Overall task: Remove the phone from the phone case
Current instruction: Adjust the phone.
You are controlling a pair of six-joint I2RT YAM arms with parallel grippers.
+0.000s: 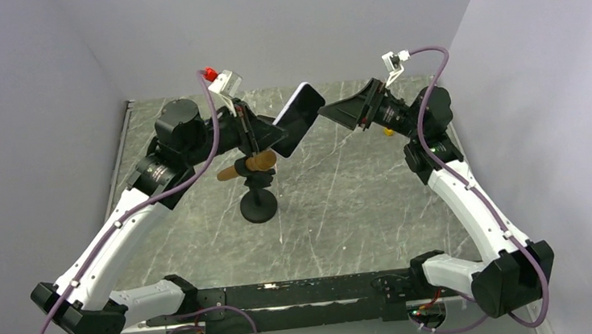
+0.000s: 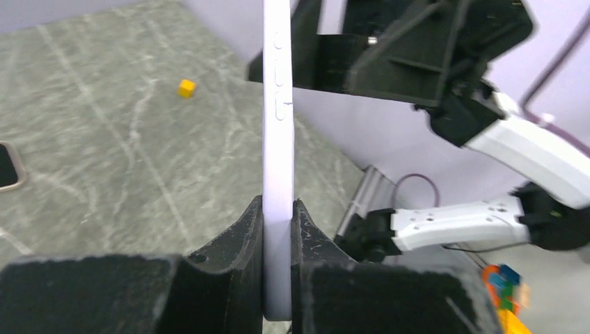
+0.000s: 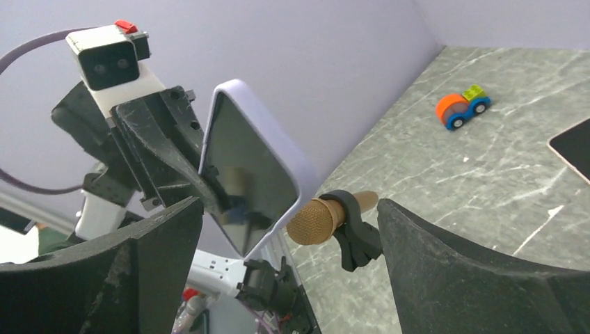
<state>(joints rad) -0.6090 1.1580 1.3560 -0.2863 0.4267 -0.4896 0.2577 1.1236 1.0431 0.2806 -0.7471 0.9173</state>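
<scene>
Tabletop, left end effector clamping phone case

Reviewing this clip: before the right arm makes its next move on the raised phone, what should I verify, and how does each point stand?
1. Left gripper hold: ok. It is shut on the lower edge of the phone case, which is raised off the table.
2. Right gripper ready: ok. Its fingers are spread wide.
3. Phone seated in the case: ok. The dark screen sits inside the lavender rim and is not yet out.
4. Right gripper alignment: cannot tell. Its tip is near the phone's upper end, but contact is unclear.
5. Clearance from the microphone on its stand below: cannot tell. It looks close in the top view.
</scene>
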